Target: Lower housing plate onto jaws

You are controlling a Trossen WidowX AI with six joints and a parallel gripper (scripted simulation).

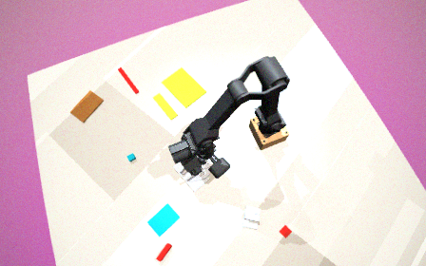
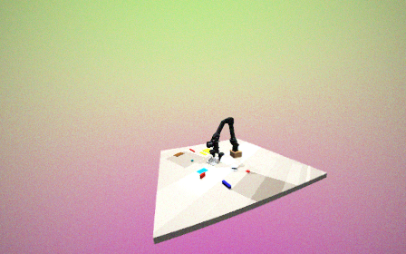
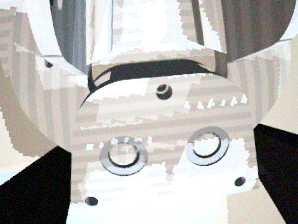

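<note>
The housing plate (image 3: 165, 115) is pale, with two grey-rimmed round holes and three small dark holes. My gripper (image 1: 205, 167) (image 2: 217, 156) (image 3: 158, 141) is shut on it, with a black finger at each side edge. Pale round shapes show inside both rimmed holes, with dark crescents at their lower edges. The pale curved parts beside and behind the plate look like the left jaw (image 3: 45, 95) and the right jaw (image 3: 272, 85). The white assembly (image 1: 195, 183) (image 2: 213, 161) is low under my hand, partly covered. The plate's underside is hidden, so I cannot tell whether it is seated.
A small white part (image 1: 251, 218) (image 2: 234, 169) and a red block (image 1: 285, 231) (image 2: 247, 171) lie apart from my hand. A cyan sheet (image 1: 164, 219), a red bar (image 1: 164, 252), a small teal cube (image 1: 131, 157), yellow pieces (image 1: 183, 87) and a brown block (image 1: 87, 106) lie around. A blue bar (image 2: 227, 184) lies farther off.
</note>
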